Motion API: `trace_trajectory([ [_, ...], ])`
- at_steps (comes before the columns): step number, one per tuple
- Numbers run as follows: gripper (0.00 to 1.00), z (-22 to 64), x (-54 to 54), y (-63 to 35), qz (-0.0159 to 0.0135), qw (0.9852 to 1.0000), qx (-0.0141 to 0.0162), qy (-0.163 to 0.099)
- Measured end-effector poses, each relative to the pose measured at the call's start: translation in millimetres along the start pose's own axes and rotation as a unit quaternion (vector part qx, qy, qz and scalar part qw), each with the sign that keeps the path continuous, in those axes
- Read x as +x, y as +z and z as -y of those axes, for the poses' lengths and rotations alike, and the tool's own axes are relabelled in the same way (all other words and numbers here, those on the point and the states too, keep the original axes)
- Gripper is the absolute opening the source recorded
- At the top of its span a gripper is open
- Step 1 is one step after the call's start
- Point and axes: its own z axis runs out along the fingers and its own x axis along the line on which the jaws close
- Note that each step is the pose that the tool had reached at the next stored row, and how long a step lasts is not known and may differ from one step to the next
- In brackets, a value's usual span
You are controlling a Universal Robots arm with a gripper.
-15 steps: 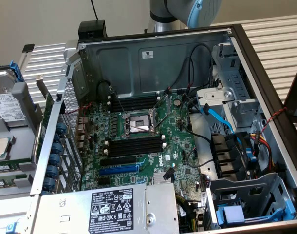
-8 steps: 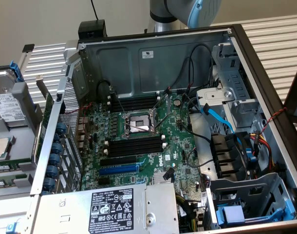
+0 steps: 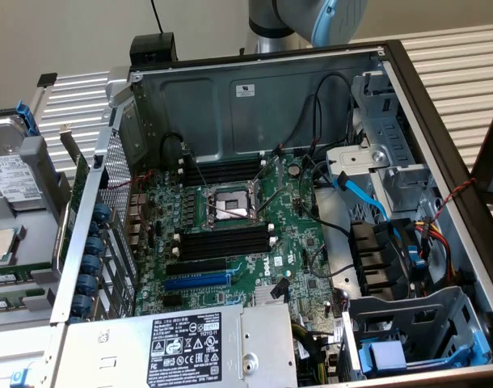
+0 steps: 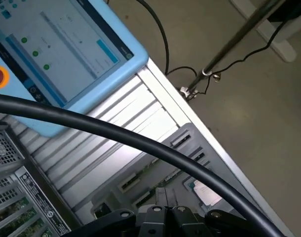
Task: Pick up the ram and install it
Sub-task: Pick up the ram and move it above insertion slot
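The ram shows as a thin green stick (image 3: pixel 8 279) lying flat on a grey holder (image 3: pixel 24 214) outside the case, at the exterior view's left, with a second green stick (image 3: pixel 6 305) just in front of it. In the wrist view my gripper (image 4: pixel 165 197) is shut with nothing between its fingers. It hangs above that holder, where the ram (image 4: pixel 132 181) lies a little beyond the fingertips. A thick black cable (image 4: pixel 140 143) crosses in front of the wrist camera. Part of my arm (image 3: pixel 311 20) is visible behind the case.
The open computer case (image 3: pixel 440 121) holds the motherboard (image 3: pixel 295 242) with black memory slots (image 3: pixel 226 242), a processor socket (image 3: pixel 226 204) and a blue slot (image 3: pixel 196 281). A loose processor (image 3: pixel 0 242) and a drive (image 3: pixel 12 178) sit on the holder. A blue teach pendant (image 4: pixel 66 54) lies nearby.
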Motion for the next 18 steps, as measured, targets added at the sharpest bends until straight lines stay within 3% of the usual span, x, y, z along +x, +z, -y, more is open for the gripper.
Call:
trace_trajectory([
  [5, 0.11, 0.3, 0.0, 7.5, 0.0029, 0.9990, 0.0012, 0.045],
  [9, 0.11, 0.6, 0.0, 13.2, 0.0053, 0.9967, 0.0020, 0.081],
  [13, 0.11, 0.8, 0.0, 17.3, 0.0068, 0.9931, 0.0022, 0.117],
  [18, 0.11, 0.9, 0.0, 21.1, 0.0085, 0.9873, 0.0021, 0.158],
])
